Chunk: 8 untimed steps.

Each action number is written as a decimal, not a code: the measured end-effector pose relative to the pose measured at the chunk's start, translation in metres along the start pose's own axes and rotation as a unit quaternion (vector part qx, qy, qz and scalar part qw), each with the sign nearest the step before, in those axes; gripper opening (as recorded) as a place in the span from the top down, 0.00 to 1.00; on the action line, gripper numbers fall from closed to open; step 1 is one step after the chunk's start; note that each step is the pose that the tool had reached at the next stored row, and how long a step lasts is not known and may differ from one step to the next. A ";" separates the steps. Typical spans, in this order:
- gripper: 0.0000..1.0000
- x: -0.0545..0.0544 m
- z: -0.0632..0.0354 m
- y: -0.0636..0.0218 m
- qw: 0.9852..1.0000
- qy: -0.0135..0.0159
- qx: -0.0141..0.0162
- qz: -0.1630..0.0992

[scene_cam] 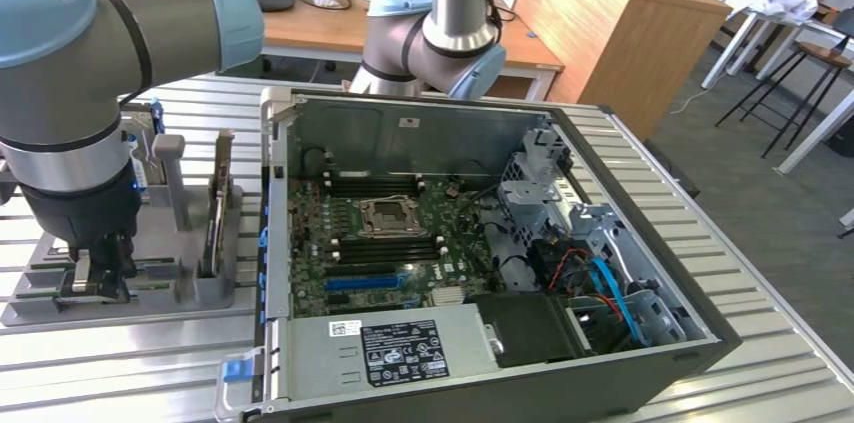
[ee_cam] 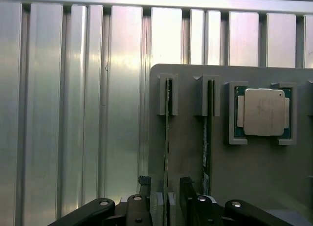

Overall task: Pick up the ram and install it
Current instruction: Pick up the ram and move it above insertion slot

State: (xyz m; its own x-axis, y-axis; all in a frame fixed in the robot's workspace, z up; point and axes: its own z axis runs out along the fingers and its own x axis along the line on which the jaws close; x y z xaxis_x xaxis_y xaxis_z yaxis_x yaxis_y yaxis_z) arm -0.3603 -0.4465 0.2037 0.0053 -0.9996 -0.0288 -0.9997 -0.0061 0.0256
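The ram point(ee_cam: 167, 138) is a thin green stick standing on edge in a slot of the grey holder point(ee_cam: 186, 152). A second stick like it point(ee_cam: 207, 138) stands in the neighbouring slot. My gripper point(ee_cam: 165, 192) is open, with one dark finger point(ee_cam: 144, 187) on each side of the first stick's near end and a small gap on either side. In the exterior view, my gripper point(scene_cam: 100, 278) hangs low over the grey holder point(scene_cam: 187, 288) at that view's left, beside the open computer case point(scene_cam: 467, 243).
A silver processor chip point(ee_cam: 264, 112) lies in a pocket of the holder. An upright card point(scene_cam: 218, 205) stands in the holder next to the arm. The case's motherboard point(scene_cam: 380, 233) lies exposed, with the power supply point(scene_cam: 387, 348) at the front. The ribbed metal table point(scene_cam: 120, 363) carries everything.
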 end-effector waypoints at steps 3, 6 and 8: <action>0.63 0.000 0.0001 0.0000 1.000 0.000 0.000 0.000; 0.63 0.000 0.0021 0.0000 1.000 0.000 0.000 0.000; 0.63 0.000 0.0032 -0.0001 1.000 0.000 0.000 0.000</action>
State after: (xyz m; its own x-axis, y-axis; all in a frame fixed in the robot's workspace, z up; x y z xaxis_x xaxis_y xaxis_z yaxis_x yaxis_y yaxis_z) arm -0.3603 -0.4467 0.2005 0.0054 -0.9996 -0.0287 -0.9997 -0.0061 0.0257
